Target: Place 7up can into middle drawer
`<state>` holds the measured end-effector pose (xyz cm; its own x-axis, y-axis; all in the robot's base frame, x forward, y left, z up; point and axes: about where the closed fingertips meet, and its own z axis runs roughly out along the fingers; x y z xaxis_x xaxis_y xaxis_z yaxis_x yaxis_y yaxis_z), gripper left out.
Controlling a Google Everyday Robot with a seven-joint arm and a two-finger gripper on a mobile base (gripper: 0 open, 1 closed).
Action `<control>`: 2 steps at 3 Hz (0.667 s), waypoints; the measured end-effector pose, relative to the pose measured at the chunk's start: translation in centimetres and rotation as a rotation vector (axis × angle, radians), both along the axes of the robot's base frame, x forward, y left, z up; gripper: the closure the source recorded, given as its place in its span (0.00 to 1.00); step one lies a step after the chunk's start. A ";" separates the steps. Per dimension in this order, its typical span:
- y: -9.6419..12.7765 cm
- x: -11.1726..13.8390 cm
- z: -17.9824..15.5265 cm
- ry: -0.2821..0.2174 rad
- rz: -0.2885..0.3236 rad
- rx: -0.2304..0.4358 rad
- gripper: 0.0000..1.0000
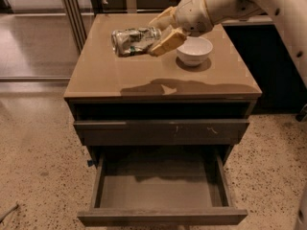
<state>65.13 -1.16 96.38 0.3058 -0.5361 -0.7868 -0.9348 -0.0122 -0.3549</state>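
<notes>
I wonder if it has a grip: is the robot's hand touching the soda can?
Touching. The camera view shows the hand, above the cabinet top, with both fingers pressed on the 7up can's right end.

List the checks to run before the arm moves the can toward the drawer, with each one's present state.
1. 7up can held sideways in the gripper fingers, above the front of the cabinet top: ok.
2. Can lifted off the top: ok, its shadow lies well apart.
3. Middle drawer pulled open: ok.
4. Drawer floor bare: ok.
5. White bowl apart from can: ok.
6. Scratched drawer front shut: ok.
</notes>
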 end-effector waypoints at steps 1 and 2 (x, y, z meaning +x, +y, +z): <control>-1.8 -1.7 -1.2 0.021 -0.041 0.006 1.00; -2.0 -1.7 -1.2 0.042 -0.052 -0.008 1.00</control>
